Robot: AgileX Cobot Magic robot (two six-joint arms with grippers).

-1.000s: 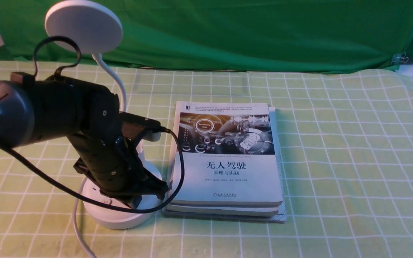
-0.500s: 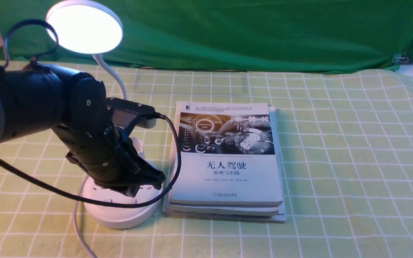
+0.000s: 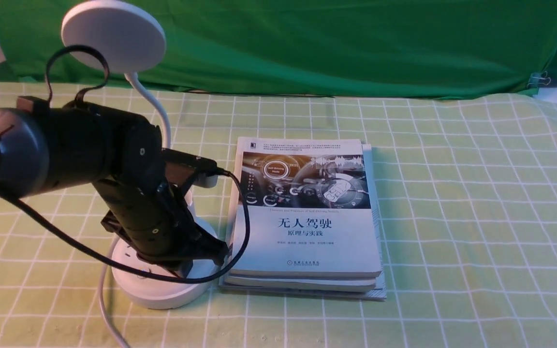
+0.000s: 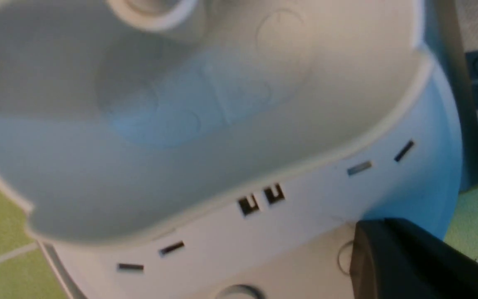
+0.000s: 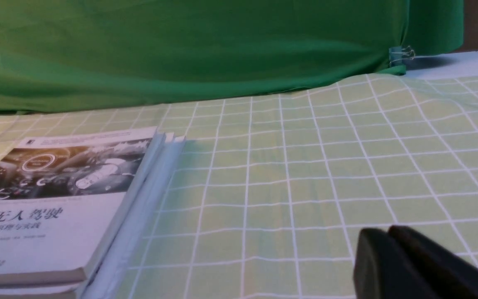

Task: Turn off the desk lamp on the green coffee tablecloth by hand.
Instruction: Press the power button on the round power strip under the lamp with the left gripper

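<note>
The white desk lamp stands at the left of the green coffee tablecloth [image 3: 452, 217]. Its disc head [image 3: 113, 36] is dark and its round base [image 3: 157, 290] lies under my left arm. My left gripper [image 3: 196, 263] is shut and its tip rests on the base top. In the left wrist view the black tip [image 4: 361, 236] covers part of a round button [image 4: 344, 259] next to the socket slots [image 4: 259, 199]. My right gripper [image 5: 382, 236] is shut and empty, low over the bare cloth [image 5: 288, 166]; it is out of the front view.
A stack of books [image 3: 307, 217] lies right beside the lamp base; it also shows in the right wrist view [image 5: 56, 199]. The lamp's white cord [image 3: 107, 314] runs off the front edge. A dark green backdrop [image 3: 331, 43] hangs behind, held by a clip [image 3: 539, 78].
Half a second ago the lamp head was lit and my left arm was raised off the base. Now the head is dark and the arm is back down on the base.
</note>
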